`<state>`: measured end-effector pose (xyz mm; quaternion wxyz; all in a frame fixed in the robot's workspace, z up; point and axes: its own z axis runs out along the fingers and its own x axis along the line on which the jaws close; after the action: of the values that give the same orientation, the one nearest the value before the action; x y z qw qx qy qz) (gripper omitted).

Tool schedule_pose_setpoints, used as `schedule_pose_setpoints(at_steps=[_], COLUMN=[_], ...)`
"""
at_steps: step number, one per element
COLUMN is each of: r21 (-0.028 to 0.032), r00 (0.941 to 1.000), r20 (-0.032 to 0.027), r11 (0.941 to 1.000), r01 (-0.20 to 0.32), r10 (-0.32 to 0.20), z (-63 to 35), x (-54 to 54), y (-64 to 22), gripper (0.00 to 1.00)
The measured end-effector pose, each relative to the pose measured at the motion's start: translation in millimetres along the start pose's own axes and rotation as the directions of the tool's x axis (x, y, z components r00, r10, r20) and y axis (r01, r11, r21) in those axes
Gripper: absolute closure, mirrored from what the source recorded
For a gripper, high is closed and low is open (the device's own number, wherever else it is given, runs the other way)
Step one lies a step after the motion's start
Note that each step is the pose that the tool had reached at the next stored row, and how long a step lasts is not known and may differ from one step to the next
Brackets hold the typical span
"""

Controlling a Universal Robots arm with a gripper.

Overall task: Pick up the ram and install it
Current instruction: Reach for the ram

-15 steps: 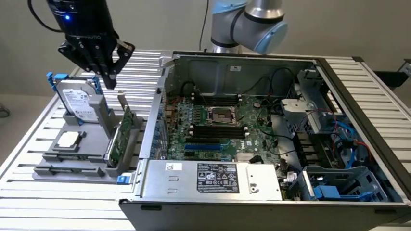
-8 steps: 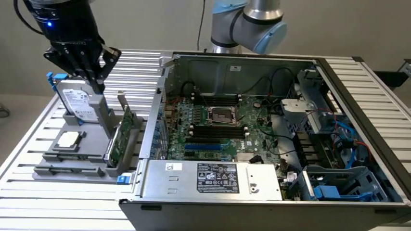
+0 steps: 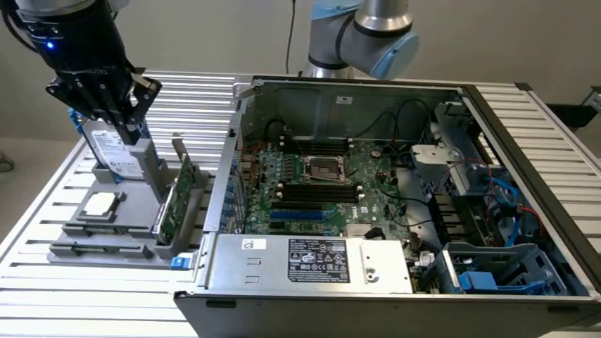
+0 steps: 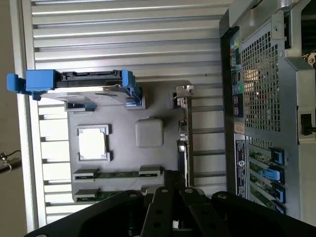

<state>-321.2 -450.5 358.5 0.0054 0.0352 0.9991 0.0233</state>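
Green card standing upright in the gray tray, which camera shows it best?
The exterior view. There the green card shows its broad face at an angle. The wrist view sees it edge-on, as a thin line with its metal bracket at one end.

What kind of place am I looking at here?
Most likely a robotics lab or test bench for computer assembly: a robot arm stands behind an opened computer case with its motherboard bare, and a grey fixture beside it holds loose parts on a slatted metal table.
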Motion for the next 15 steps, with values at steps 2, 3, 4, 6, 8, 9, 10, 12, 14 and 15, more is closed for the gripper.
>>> schedule_pose_setpoints(at_steps=[2,3,4,6,8,9,10,12,14,15], r21=[0.0000,-0.0001,-0.0001,-0.0002,-0.0004,-0.0004,-0.0003,-0.0004,-0.0005,-0.0005], r00=[1.0000,1.0000,0.9999,0.9997,0.9994,0.9993,0.9992,0.9990,0.9989,0.9988], r20=[-0.0001,-0.0005,-0.0011,-0.0019,-0.0023,-0.0025,-0.0027,-0.0029,-0.0030,-0.0031], r11=[1.0000,1.0000,0.9999,0.9997,0.9994,0.9993,0.9992,0.9990,0.9989,0.9988], r01=[0.004,0.008,0.013,0.024,0.033,0.037,0.040,0.044,0.048,0.050], r10=[-0.004,-0.008,-0.013,-0.024,-0.033,-0.037,-0.040,-0.044,-0.048,-0.050], z=[1.2,1.9,2.5,3.8,4.2,4.3,4.3,4.4,4.5,4.5], x=[0.3,0.3,0.4,0.4,1.0,1.5,2.2,4.6,7.6,9.0], y=[-3.5,-4.8,-5.9,-7.9,-9.2,-9.8,-10.4,-11.4,-12.4,-12.9], gripper=[0.89,0.89,0.89,0.89,0.89,0.89,0.89,0.89,0.89,0.89])
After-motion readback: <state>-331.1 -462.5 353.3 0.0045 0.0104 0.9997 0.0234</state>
